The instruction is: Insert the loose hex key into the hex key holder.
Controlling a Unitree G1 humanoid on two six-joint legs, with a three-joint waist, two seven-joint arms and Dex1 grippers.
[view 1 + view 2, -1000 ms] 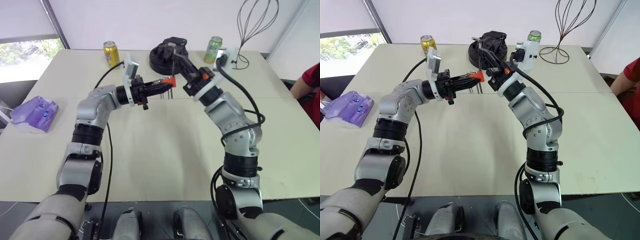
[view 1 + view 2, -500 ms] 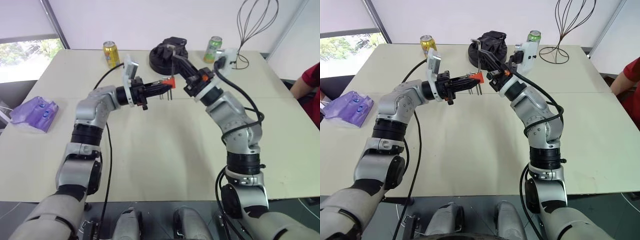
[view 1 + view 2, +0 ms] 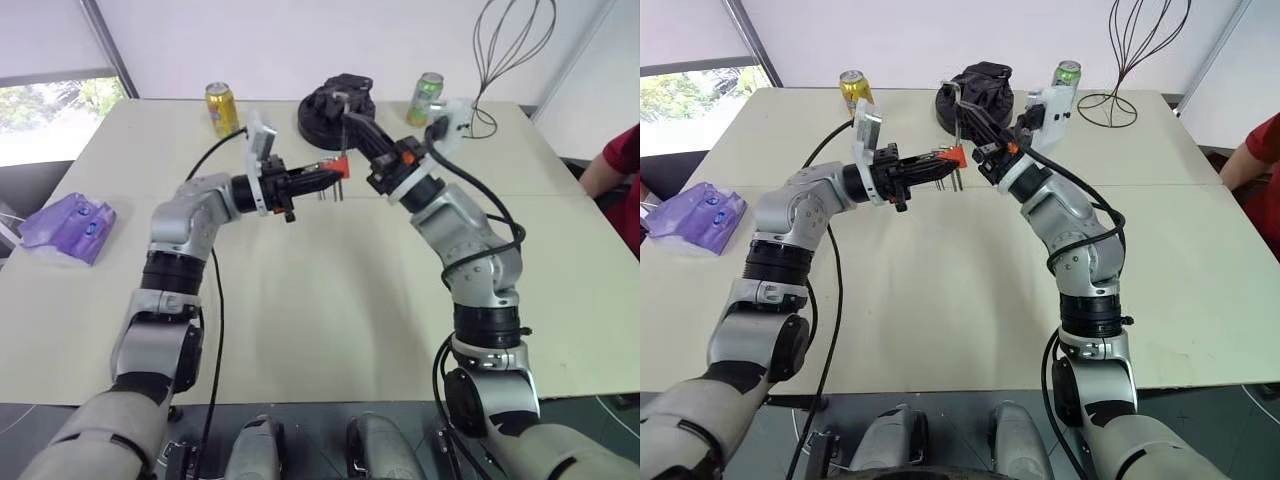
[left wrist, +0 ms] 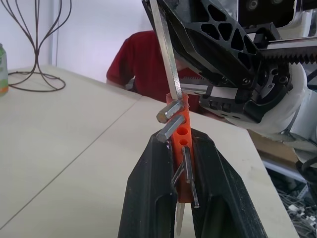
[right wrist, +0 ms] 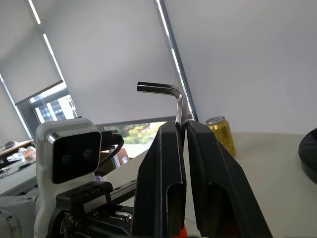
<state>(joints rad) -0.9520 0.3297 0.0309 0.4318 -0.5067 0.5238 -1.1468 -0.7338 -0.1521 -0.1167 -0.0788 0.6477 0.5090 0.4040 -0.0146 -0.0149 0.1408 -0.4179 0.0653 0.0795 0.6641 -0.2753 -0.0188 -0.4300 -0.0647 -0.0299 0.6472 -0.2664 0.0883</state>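
Both sets of jaws are clamped tight, each on its own part, and they meet in the air above the middle of the surface (image 3: 300,300). The left gripper (image 4: 182,148) points across toward the right arm and pinches the hex key holder (image 4: 181,144) between its two black fingers (image 4: 151,193), with the block standing upright and its upper end clear of the fingertips. Short grey keys jut from the side of the block.

The right gripper (image 5: 181,130) reaches in from the other side, tilted upward, and grips the loose hex key (image 5: 168,96) by its long shank; the short bent end sticks out sideways above the fingertips. In the left wrist view the long shank comes down at a slant to the top end of the holder, touching it or just at it; whether it has entered a hole I cannot tell.

Beneath the two grippers the surface is bare and wide. Along the far edge stand a yellow can (image 3: 222,108), a black round object (image 3: 338,112), a green can (image 3: 427,98) and a wire stand (image 3: 510,50). A purple bag (image 3: 68,226) lies near the left edge, well apart. A person in a red sleeve (image 3: 618,160) sits at the right edge.
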